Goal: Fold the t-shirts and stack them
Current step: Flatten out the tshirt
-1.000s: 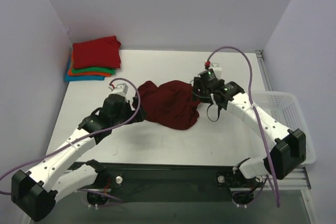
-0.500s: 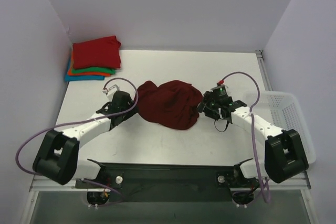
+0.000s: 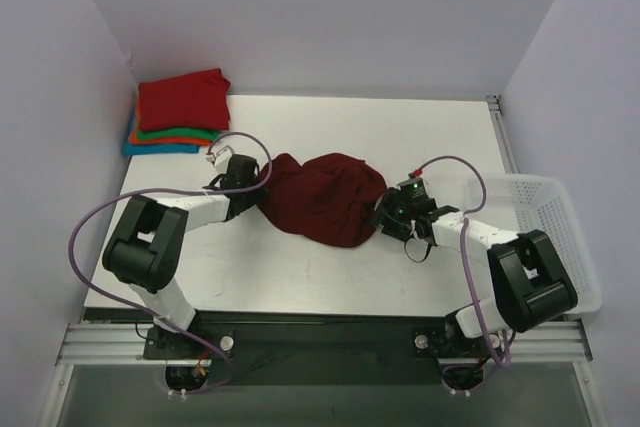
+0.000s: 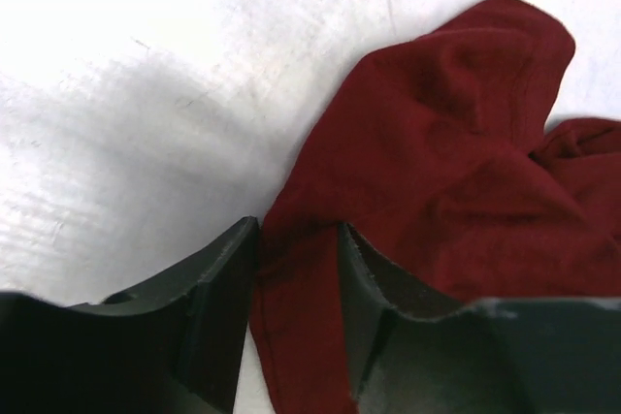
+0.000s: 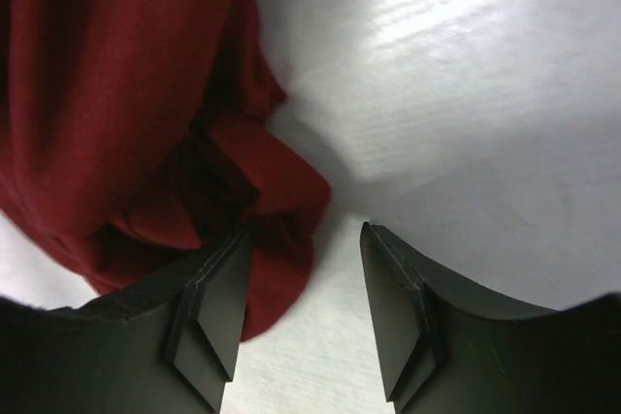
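The maroon t-shirt (image 3: 325,197) is seen crumpled in a heap at the middle of the worktop (image 3: 320,277). It is well apart from the folded stack (image 3: 180,107) at the far left corner, which is topped by a red shirt. The heap is flanked by both arms, set low at its left and right edges.

A fold of cloth is seen between the left fingers (image 4: 218,273), filling the gap from one to the other; whether it is already pinched cannot be told. The right fingers (image 5: 209,298) are set apart, with a cloth edge against one and bare worktop shown between them.

The step is judged to be a two-sided pick-up so that the shirt can be spread flat. A hem or shoulder should be sought rather than a bunch. The right fingers should be slid further over the edge before being closed. Both sides should then be lifted together and drawn apart evenly, so that no twist is left.
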`<state>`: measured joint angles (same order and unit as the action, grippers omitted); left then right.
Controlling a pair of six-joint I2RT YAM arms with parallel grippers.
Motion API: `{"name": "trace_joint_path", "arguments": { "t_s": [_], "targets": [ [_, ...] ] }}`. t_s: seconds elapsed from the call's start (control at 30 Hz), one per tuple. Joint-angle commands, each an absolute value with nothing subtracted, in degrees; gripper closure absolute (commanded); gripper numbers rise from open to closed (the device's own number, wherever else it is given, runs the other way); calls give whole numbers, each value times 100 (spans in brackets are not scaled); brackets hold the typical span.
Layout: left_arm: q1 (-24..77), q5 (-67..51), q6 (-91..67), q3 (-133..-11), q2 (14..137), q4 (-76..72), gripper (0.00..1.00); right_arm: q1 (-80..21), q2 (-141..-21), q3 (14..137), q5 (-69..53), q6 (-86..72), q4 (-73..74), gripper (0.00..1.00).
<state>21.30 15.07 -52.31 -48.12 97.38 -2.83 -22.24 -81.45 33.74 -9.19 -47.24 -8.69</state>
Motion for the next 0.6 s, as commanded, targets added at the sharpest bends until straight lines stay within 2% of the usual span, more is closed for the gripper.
{"name": "trace_joint_path", "arguments": {
  "t_s": [0.0, 0.07, 0.1, 0.13, 0.17, 0.2, 0.27, 0.57],
  "targets": [
    [2118, 1468, -5203, -5097, 9940, -572, 57, -2311, -8533, 3401, -1089, -5009, -1457, 51],
    [2118, 1477, -5194, -5142, 9993, -571, 66, -2312, -8674, 3436, -1151, -5132, -1590, 53],
    [2109, 1468, -5177, -5150, 9993, -554, 72, -2320, -8779, 3506, -1186, -5150, -1652, 62],
    [2109, 1450, -5185, -5194, 9967, -484, 89, -2312, -8789, 3550, -1195, -5168, -1635, 70],
    [2109, 1468, -5177, -5203, 9836, -414, 98, -2312, -8780, 3586, -1161, -5168, -1591, 79],
    [2118, 1485, -5159, -5194, 9739, -317, 100, -2312, -8641, 3603, -1108, -5142, -1434, 91],
    [2109, 1450, -5124, -5177, 9328, -229, 100, -2311, -8412, 3726, -827, -5037, -1170, 100],
    [2101, 1652, -4606, -5641, 7052, 992, 100, -2250, -6312, 5077, 921, -4070, 1614, 100]
  ]
}}
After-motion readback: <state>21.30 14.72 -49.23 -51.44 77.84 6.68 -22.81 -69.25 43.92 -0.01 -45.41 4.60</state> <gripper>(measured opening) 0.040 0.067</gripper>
